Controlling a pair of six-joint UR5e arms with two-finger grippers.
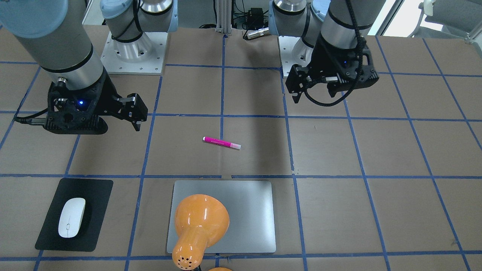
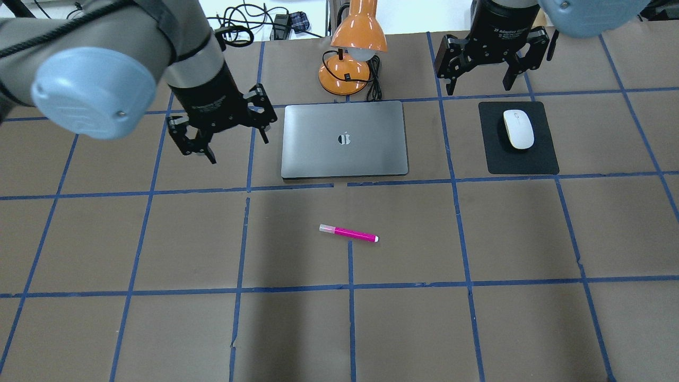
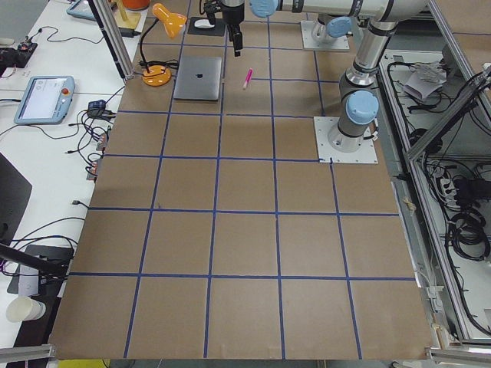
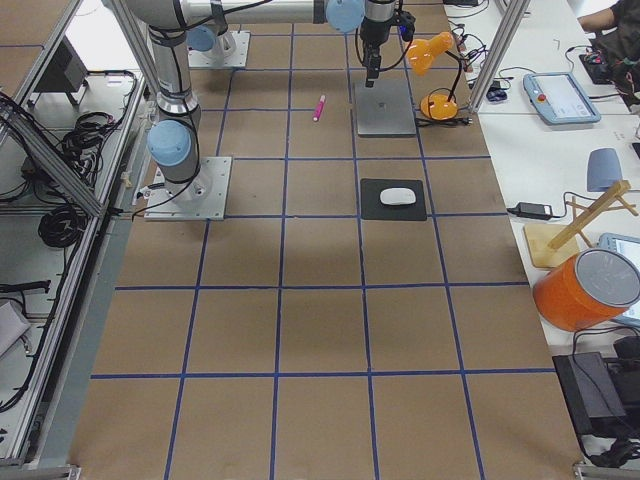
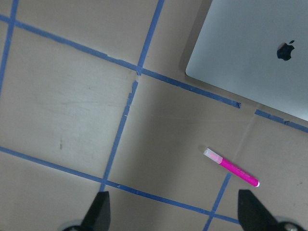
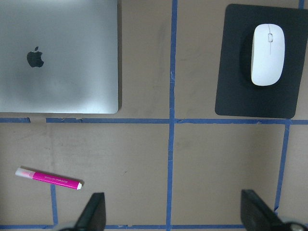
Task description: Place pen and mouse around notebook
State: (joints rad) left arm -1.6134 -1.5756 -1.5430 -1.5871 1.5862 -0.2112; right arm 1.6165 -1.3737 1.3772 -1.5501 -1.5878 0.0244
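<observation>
Left tool (image 2: 236, 147): fingers apart, empty, hovering above table (image 2: 132, 329) just beside notebook's left edge.
Right tool (image 2: 480, 85): fingers apart, empty, hovering near black mat (image 2: 522, 162).
Pen (image 2: 348, 233): flat on bare table, on robot's side of notebook (image 2: 345, 139), apart from it, across blue tape line; pale cap end toward robot's left.
Mouse (image 2: 518, 129): on black mat, to notebook's right, not touching notebook.
Orange lamp (image 2: 353, 48): base at notebook's far edge.
</observation>
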